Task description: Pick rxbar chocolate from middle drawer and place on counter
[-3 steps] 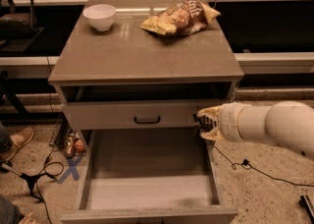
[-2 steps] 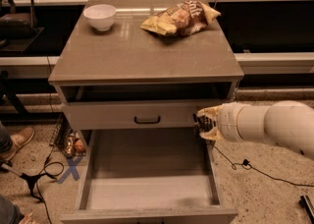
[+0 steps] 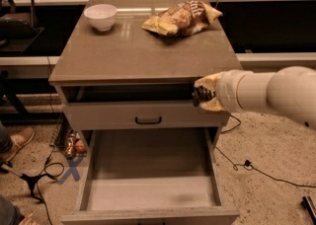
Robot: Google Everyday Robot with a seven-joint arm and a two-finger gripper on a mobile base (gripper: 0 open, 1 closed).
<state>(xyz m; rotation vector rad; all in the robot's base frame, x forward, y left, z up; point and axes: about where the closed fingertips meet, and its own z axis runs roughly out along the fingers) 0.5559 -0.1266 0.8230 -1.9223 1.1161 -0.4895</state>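
Observation:
My gripper (image 3: 201, 94) is at the right front corner of the counter (image 3: 133, 54), level with its front edge and above the open middle drawer (image 3: 148, 192). Its pale fingers (image 3: 210, 81) are closed on a small dark thing, the rxbar chocolate (image 3: 197, 96), of which only a dark end shows. The white arm reaches in from the right. The drawer is pulled out toward me, and its pale floor is bare.
A white bowl (image 3: 100, 16) stands at the counter's back left, and a yellow-brown chip bag (image 3: 180, 18) lies at the back right. A closed drawer front with a black handle (image 3: 148, 119) sits above the open drawer. Cables (image 3: 247, 165) lie on the floor to the right, a shoe (image 3: 17, 141) to the left.
My gripper has risen from beside the closed drawer front to the level of the counter's front edge. The drawer, bowl and bag have not moved.

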